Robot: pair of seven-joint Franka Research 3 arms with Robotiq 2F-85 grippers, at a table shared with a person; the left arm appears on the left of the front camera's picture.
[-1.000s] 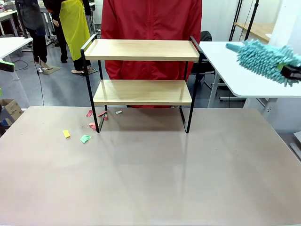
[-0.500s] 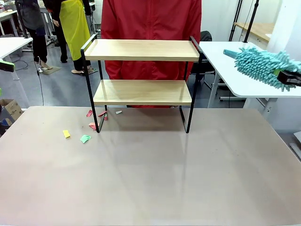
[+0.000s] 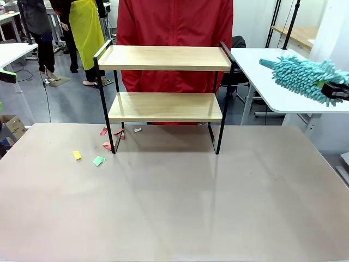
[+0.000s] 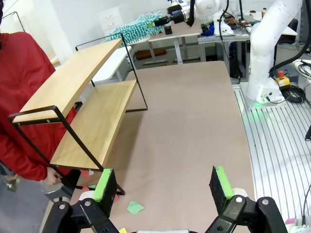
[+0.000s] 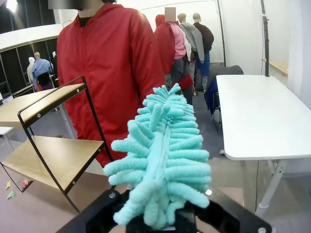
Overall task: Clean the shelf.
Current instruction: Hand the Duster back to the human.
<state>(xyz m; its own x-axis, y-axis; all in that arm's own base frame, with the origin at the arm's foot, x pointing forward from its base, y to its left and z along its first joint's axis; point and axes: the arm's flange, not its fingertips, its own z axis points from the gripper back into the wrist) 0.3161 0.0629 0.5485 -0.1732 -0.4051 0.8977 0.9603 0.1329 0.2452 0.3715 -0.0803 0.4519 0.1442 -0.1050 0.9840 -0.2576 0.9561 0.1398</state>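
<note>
The shelf (image 3: pixel 163 58) stands at the table's far middle, both wood boards bare; it also runs along the left in the left wrist view (image 4: pixel 73 83) and sits low left in the right wrist view (image 5: pixel 53 155). My right gripper (image 3: pixel 332 88), at the far right edge and level with the top board, is shut on the fluffy head of a teal duster (image 3: pixel 302 73), whose handle points left toward the shelf. That duster (image 5: pixel 163 155) partly hides my right gripper's fingers. My left gripper (image 4: pixel 165 187) hangs open over the table's left end, green pads (image 4: pixel 103 184) wide apart, nothing between them.
Small paper scraps lie on the table by the shelf's left legs: yellow (image 3: pixel 77 155), green (image 3: pixel 98 160), red (image 3: pixel 103 131). A person in a red jacket (image 3: pixel 174 22) stands right behind the shelf. A white side table (image 3: pixel 272 82) is at the right.
The duster in my right gripper dropped slightly and its tip dipped a little about a second ago; it has held still since. Nothing else moved.
</note>
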